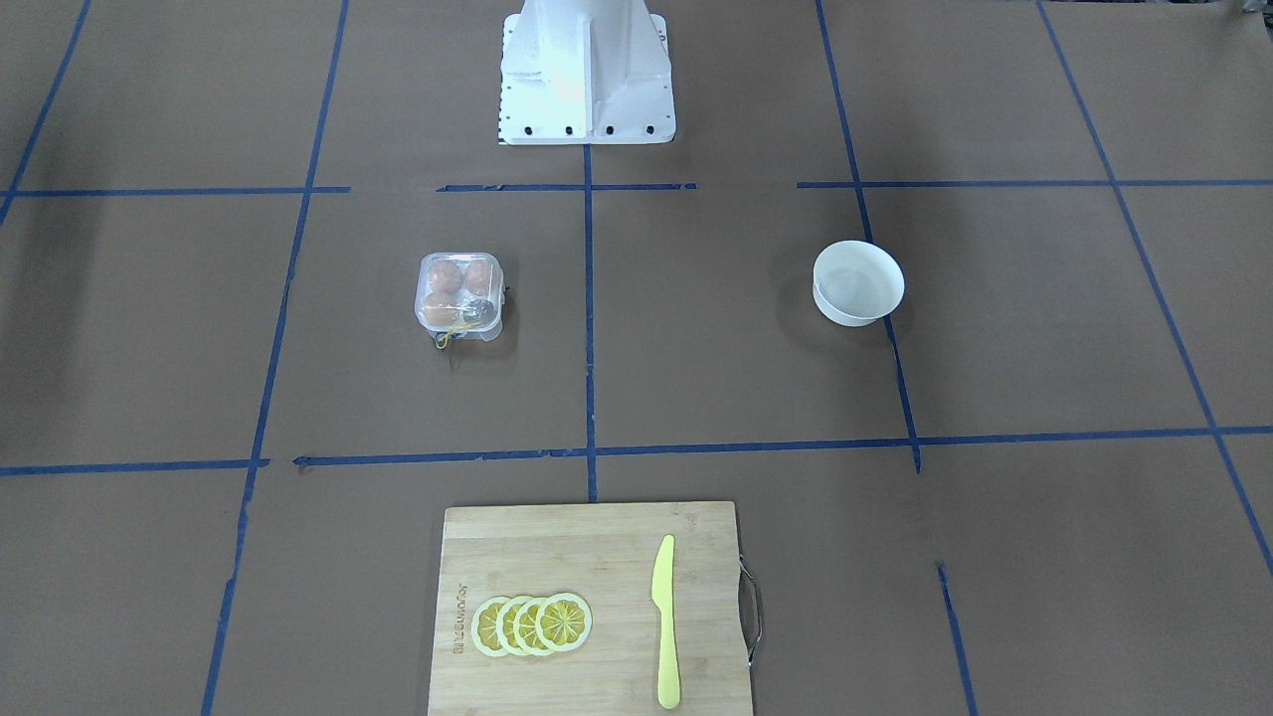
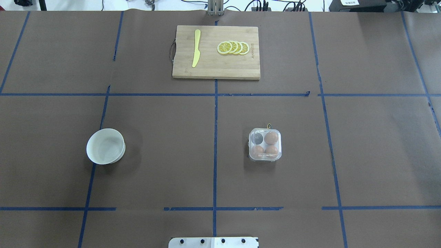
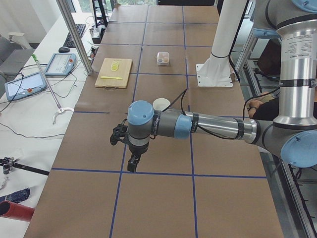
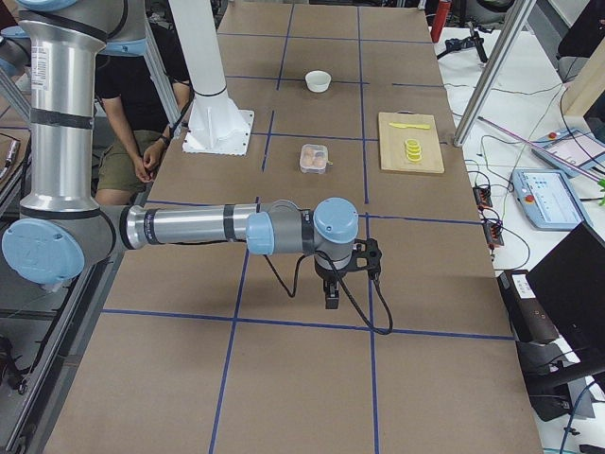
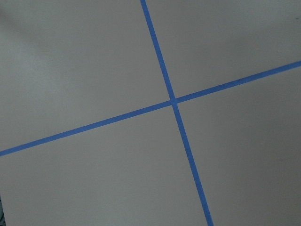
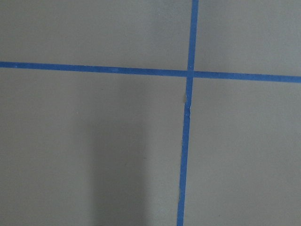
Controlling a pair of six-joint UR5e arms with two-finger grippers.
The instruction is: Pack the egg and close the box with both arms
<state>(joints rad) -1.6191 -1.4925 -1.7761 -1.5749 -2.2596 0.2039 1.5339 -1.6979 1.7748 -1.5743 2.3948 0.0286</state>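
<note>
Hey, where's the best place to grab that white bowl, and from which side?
Pinch the rim of the white bowl from straight above, one finger inside, one outside. It stands upright, open and apparently empty, so the rim is free all round; the curved wall gives no flat faces.

A white bowl (image 2: 105,146) stands on the brown-papered table (image 2: 165,165), beyond the left gripper (image 3: 132,161) along the table. Farther past it lies a wooden cutting board (image 2: 216,70) bearing four overlapping lemon slices (image 2: 233,48) and a yellow knife (image 2: 196,48). Blue tape lines (image 5: 172,101) cross beneath that gripper.
</note>
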